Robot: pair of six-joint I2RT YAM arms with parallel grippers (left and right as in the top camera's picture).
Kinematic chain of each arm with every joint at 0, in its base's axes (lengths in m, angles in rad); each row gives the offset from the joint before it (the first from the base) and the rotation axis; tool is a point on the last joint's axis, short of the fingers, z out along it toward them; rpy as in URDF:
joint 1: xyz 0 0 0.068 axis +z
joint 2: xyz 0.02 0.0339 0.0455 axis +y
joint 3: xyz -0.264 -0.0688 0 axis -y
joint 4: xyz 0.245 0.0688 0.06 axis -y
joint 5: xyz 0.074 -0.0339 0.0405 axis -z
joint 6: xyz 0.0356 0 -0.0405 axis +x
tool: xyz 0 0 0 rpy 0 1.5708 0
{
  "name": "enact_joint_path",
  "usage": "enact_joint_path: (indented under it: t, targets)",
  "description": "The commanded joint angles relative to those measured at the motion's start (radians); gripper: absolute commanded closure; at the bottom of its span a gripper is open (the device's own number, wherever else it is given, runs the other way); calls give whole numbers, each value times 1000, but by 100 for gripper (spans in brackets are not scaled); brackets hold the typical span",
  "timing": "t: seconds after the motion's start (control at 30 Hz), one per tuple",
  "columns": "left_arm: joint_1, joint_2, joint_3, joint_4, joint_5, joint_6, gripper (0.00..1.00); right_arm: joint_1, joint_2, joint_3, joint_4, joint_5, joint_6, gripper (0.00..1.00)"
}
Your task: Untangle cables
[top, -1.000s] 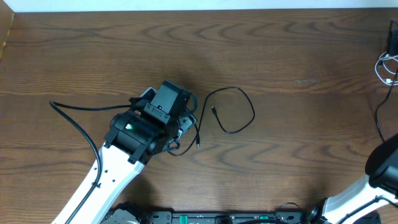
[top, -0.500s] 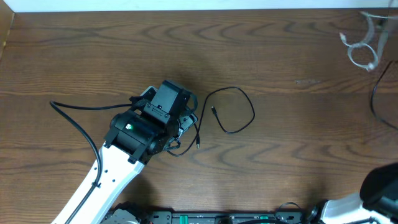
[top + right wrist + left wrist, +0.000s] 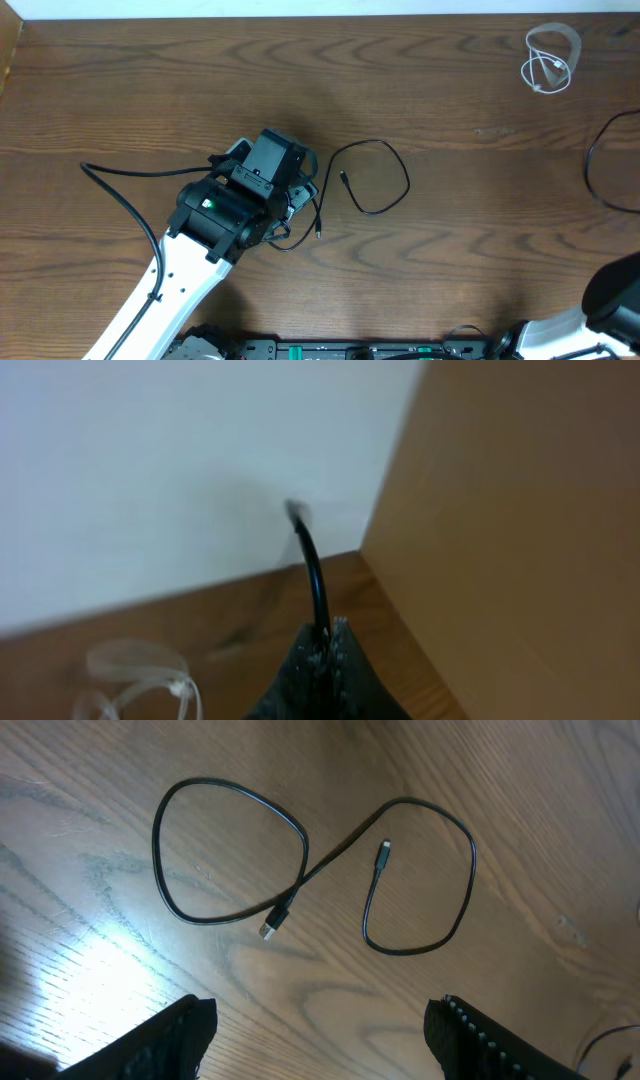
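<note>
Left end effector (image 3: 320, 1020): jaws wide, empty, above the black cable (image 3: 303, 880). That cable lies in a loose figure-eight on the tabletop (image 3: 450, 260), both plugs free. White cable (image 3: 543, 75) is blurred near the far right corner, well apart. Right end effector (image 3: 322, 660): closed tight; contents unclear.

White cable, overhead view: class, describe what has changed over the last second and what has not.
The white cable travelled from the view's right edge up and leftwards, and looks blurred. In the wrist view it sits beside the shut right gripper, not in it. The black cable and the open left gripper above it stayed put.
</note>
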State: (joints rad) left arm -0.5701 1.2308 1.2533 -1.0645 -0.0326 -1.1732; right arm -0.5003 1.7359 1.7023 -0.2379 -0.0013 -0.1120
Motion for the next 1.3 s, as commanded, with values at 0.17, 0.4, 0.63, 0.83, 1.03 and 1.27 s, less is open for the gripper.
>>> enact_joint_path:
  t: [0.17, 0.4, 0.63, 0.83, 1.03, 1.27]
  targets:
    - [3, 4, 5, 4, -13, 14, 28, -5, -18, 10, -6, -432, 175, 99]
    - [3, 4, 5, 4, -13, 14, 28, -33, -76, 10, -238, 239, 509, 99]
    - [3, 4, 5, 3, -13, 14, 28, -68, -61, 10, -487, 648, 613, 99]
    - [3, 4, 5, 3, -13, 14, 28, -118, -48, 10, -646, 667, 872, 99]
    - [3, 4, 5, 3, -13, 14, 28, -126, -47, -28, -672, 644, 928, 99]
    - [3, 4, 5, 3, -13, 14, 28, -153, -47, -182, -670, 790, 1085, 99]
